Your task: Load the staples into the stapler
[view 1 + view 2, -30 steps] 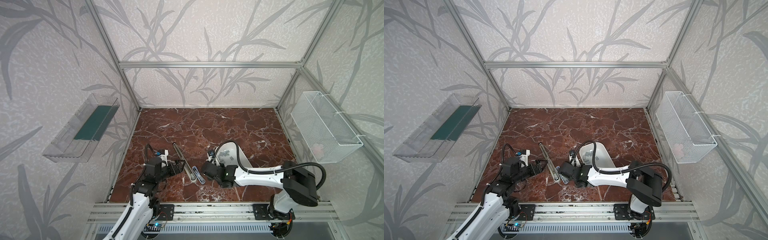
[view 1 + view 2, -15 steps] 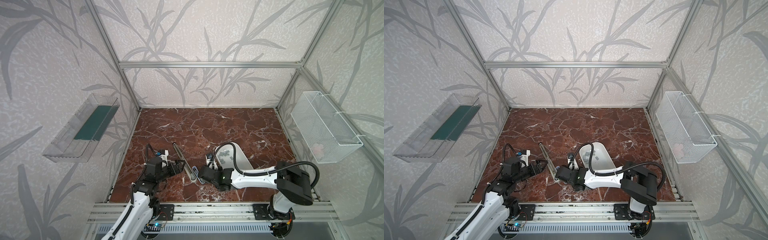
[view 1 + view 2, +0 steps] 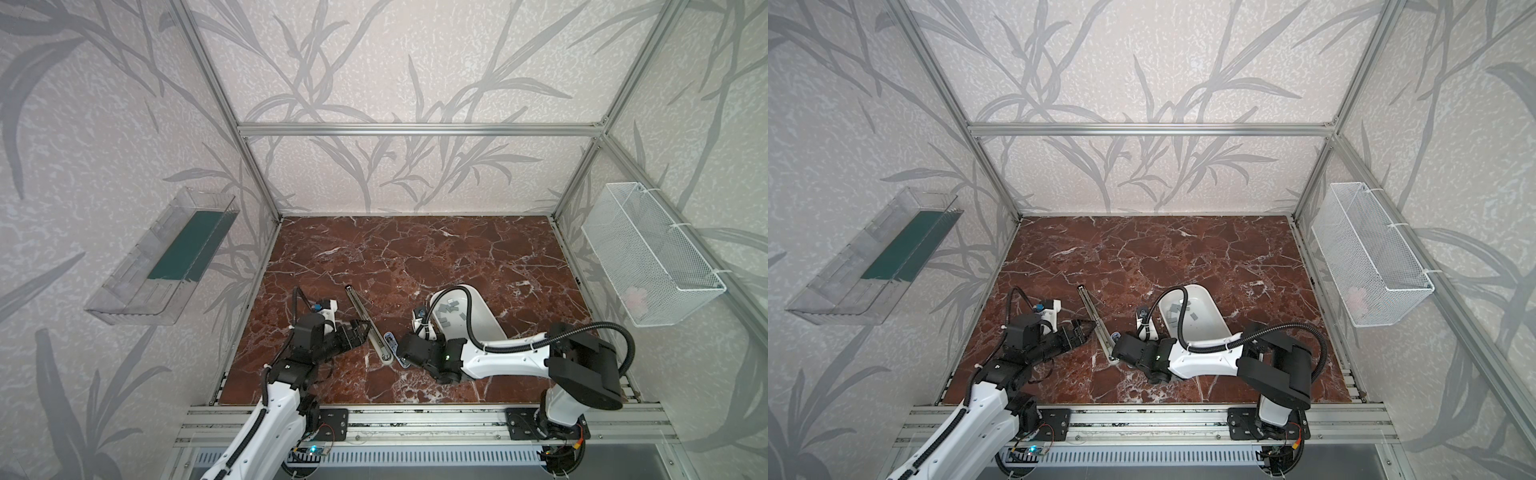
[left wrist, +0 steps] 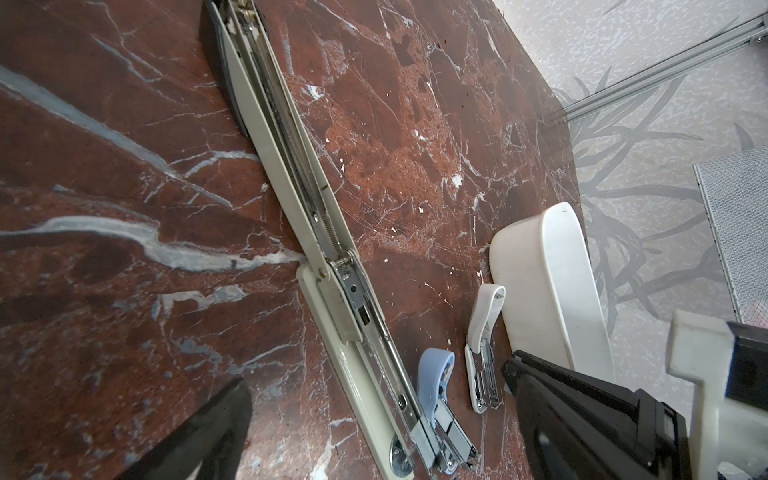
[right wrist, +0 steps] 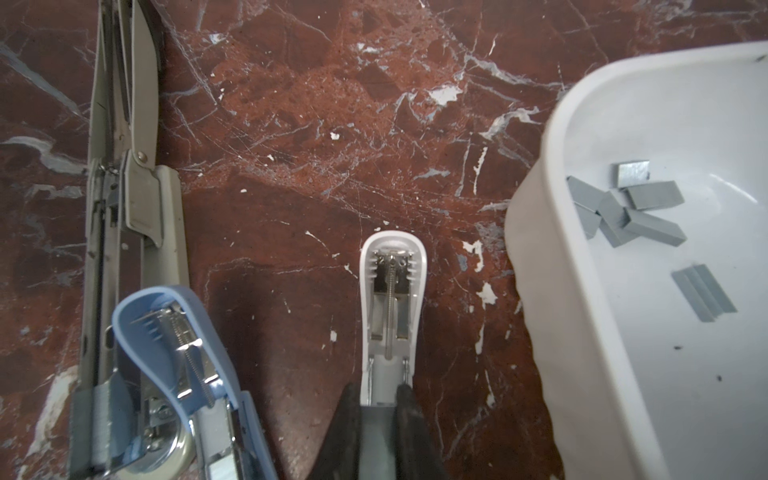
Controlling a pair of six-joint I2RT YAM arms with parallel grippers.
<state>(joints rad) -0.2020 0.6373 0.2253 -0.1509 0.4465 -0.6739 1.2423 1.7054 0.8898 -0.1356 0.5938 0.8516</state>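
My right gripper (image 5: 378,392) is shut on a grey strip of staples, with its front end at the open rear of the small white stapler (image 5: 392,299). More staples (image 5: 648,199) lie loose in the white tray (image 5: 552,291). A small blue stapler (image 5: 166,332) lies open against the near end of a long beige stapler (image 5: 124,187), which is opened out flat. My left gripper (image 4: 376,376) is open, its fingers apart above the table beside the long stapler and holding nothing. In both top views the right gripper (image 3: 405,351) (image 3: 1121,349) hides the white stapler.
A clear plastic shelf (image 3: 166,257) hangs on the left wall and a white wire basket (image 3: 648,257) on the right wall. The aluminium frame rail (image 3: 415,419) runs along the near edge of the marble floor.
My right gripper has moved a little left and nearer, from beside the tray to the white stapler, still shut. The left arm has not moved.
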